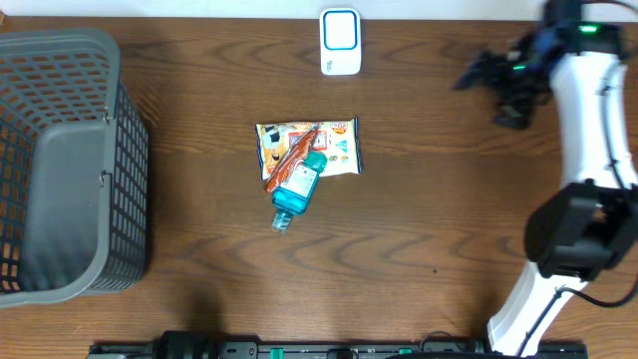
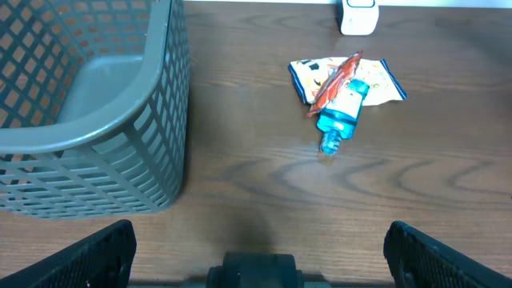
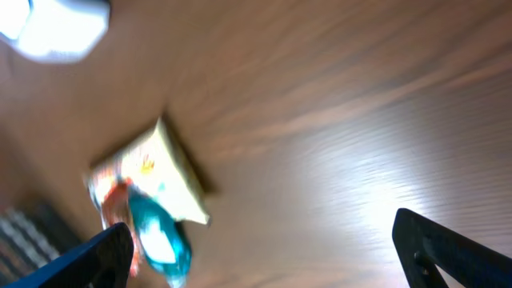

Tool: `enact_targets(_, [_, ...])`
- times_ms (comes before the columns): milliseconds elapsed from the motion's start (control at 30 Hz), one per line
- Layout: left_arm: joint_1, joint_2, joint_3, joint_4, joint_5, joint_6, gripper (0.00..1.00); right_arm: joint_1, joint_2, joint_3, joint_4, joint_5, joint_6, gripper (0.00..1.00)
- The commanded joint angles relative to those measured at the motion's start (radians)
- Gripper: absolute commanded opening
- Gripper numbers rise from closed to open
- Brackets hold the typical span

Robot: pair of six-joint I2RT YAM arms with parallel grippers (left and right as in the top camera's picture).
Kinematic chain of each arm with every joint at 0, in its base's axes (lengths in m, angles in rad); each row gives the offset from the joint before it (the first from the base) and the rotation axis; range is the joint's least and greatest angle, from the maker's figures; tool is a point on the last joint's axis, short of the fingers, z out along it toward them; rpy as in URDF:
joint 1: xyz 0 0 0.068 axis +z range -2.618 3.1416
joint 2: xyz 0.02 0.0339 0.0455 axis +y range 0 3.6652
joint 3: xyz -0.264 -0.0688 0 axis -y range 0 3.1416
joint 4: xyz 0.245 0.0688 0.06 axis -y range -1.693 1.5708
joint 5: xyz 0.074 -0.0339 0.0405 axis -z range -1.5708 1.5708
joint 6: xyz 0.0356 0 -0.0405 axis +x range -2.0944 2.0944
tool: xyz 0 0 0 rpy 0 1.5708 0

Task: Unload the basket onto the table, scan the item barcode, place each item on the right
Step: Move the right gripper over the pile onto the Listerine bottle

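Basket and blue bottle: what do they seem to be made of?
The basket looks like matte grey moulded plastic, judging by its uniform lattice walls. The blue bottle seems translucent plastic, slightly glossy; its tinted body looks see-through.

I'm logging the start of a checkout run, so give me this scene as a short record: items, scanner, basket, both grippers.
items: blue bottle lying partly on a snack packet, orange-red wrapper across them, mid-table
scanner: white barcode scanner at the far edge, untouched
basket: grey mesh basket at the left, nothing seen inside
left gripper: open, holding nothing
right gripper: open, holding nothing, off to the far right
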Motion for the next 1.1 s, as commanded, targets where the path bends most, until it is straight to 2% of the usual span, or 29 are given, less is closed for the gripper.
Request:
enact_targets(0, [0.005, 0.004, -0.002, -0.075, 0.005, -0.001, 0.99, 0.166, 0.005, -0.066, 0.0, -0.057, -0.011, 0.99])
enact_targets(100, [0.005, 0.004, -0.002, -0.075, 0.005, -0.001, 0.99, 0.293, 0.005, -0.107, 0.006, -0.035, -0.011, 0.99])
enact_targets(367, [0.005, 0.004, -0.002, -0.075, 0.005, -0.001, 0.99, 0.605, 0.005, -0.218, 0.165, 0.092, -0.01, 0.97])
enact_targets(500, [0.005, 0.004, -0.002, -0.075, 0.005, -0.001, 0.99, 0.714, 0.005, -0.259, 0.233, 0.209, 0.093, 0.98])
enact_targets(600, [0.005, 0.004, -0.002, -0.075, 0.005, -0.001, 0.99, 0.766, 0.005, -0.283, 0.271, 0.287, 0.208, 0.96])
enact_targets(700, [0.005, 0.004, -0.002, -0.075, 0.005, -0.001, 0.99, 0.81, 0.007, -0.31, 0.327, 0.315, 0.264, 0.94])
enact_targets(900, [0.005, 0.004, -0.002, -0.075, 0.005, -0.001, 0.99, 0.878, 0.023, -0.347, 0.437, 0.326, 0.258, 0.96])
enact_targets(1067, [0.005, 0.004, -0.002, -0.075, 0.005, -0.001, 0.99, 0.919, 0.073, -0.357, 0.454, 0.39, 0.259, 0.96])
